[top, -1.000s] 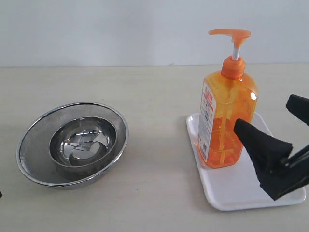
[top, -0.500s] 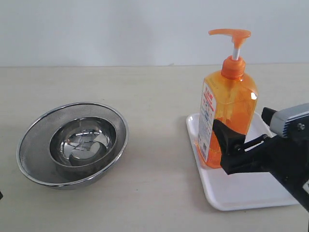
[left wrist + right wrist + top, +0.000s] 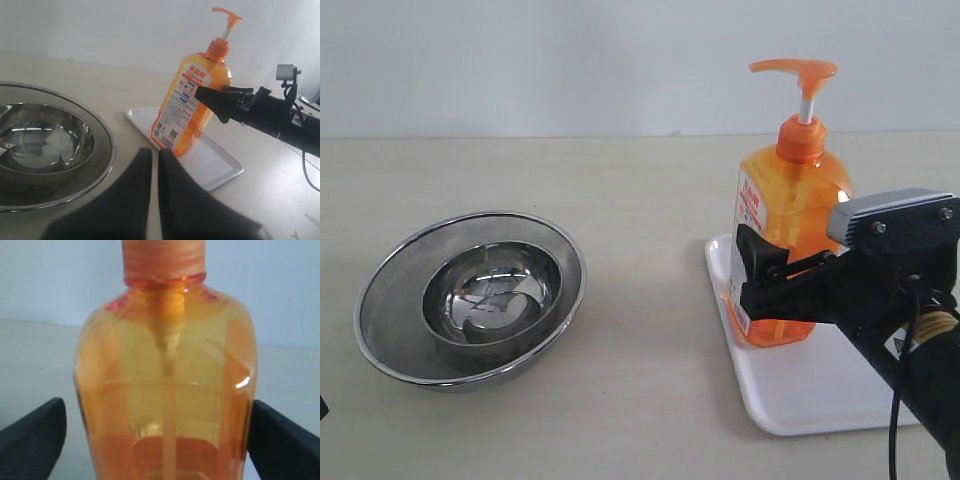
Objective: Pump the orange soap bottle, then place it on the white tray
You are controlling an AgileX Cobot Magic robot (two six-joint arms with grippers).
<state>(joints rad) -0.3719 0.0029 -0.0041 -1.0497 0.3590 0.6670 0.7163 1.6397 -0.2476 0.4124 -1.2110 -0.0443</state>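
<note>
The orange soap bottle (image 3: 798, 195) stands upright on the left end of the white tray (image 3: 820, 390), pump head raised. My right gripper (image 3: 790, 270) reaches in from the right at mid-height of the bottle, open, one black finger on each side of the body. In the right wrist view the bottle (image 3: 165, 390) fills the space between the fingers (image 3: 35, 435); one finger stands a small gap off the bottle and the other is right at its edge. My left gripper (image 3: 154, 155) is shut and empty, low over the table, apart from the bottle (image 3: 192, 105) and the tray (image 3: 215, 160).
A steel bowl nested in a mesh strainer bowl (image 3: 470, 295) sits on the left of the beige table, close beside the left gripper in the left wrist view (image 3: 45, 145). A pale wall runs along the back.
My right gripper has swung in from the right over the tray and moved left until its fingers straddle the bottle. The bottle barely shifted. The bowls stayed put.
</note>
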